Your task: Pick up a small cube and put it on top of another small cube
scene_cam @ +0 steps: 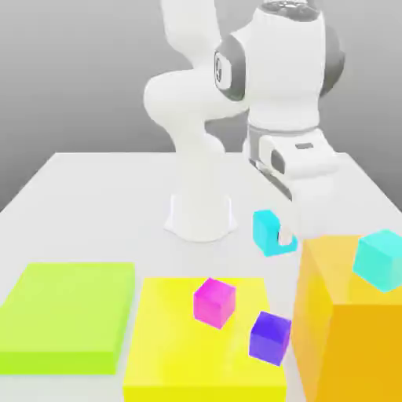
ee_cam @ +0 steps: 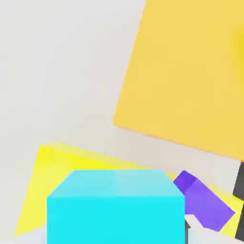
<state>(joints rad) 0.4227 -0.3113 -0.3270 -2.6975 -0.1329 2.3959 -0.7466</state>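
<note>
A lime-green flat slab (scene_cam: 69,314) lies by the near edge of the white table (scene_cam: 94,196) toward the exterior view's left, and a yellow flat slab (scene_cam: 169,345) lies just beside it along the same edge. On the yellow slab sit a magenta cube (scene_cam: 214,301) near its middle and a purple cube (scene_cam: 269,337) at its edge toward the exterior view's right, the two near each other but apart. A tall orange block (scene_cam: 345,330) stands at the near corner on the exterior view's right, close to the yellow slab, with a paler turquoise cube (scene_cam: 380,260) resting on its top toward the near edge. The arm's white base (scene_cam: 201,212) stands toward the middle of the table, behind the slabs. No brand, label or writing can be read on anything. The pincer (scene_cam: 281,235) hangs just beyond the orange block's far edge, above the bare table between the base and that block, and it is pinching the small cube (scene_cam: 268,233), which is lifted clear of the table. In the hand view the small cube (ee_cam: 116,207) sits close before the camera, with the yellow slab (ee_cam: 52,171), the purple cube (ee_cam: 202,201) and the orange block (ee_cam: 186,71) seen beneath it. The fingers are spread only as wide as the cube they pinch.
</note>
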